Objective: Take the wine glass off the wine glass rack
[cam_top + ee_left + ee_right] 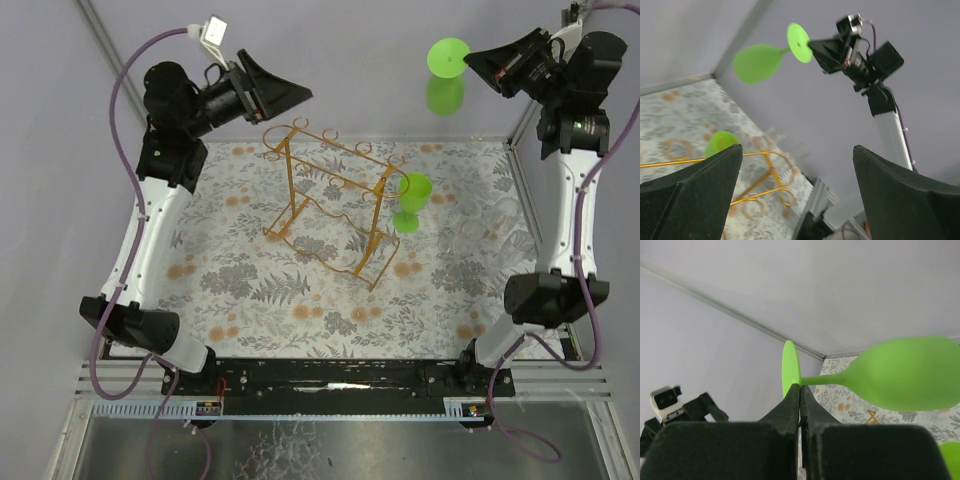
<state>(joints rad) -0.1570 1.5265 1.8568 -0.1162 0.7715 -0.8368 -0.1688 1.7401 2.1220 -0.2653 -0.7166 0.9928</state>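
Note:
A green wine glass (446,80) hangs in the air at the back right, well clear of the golden wire wine glass rack (335,200). My right gripper (470,60) is shut on the edge of its round foot, and the stem and bowl (905,372) stick out sideways from the fingers (790,407). The left wrist view shows the same glass (757,62) held high by the right gripper (812,46). My left gripper (300,95) is open and empty, raised above the rack's back left end (765,170).
A second green glass (412,195) is at the rack's right end; whether it touches the wire I cannot tell. The rack stands mid-table on a floral cloth (250,280). Grey walls and a metal frame post (525,120) close the back.

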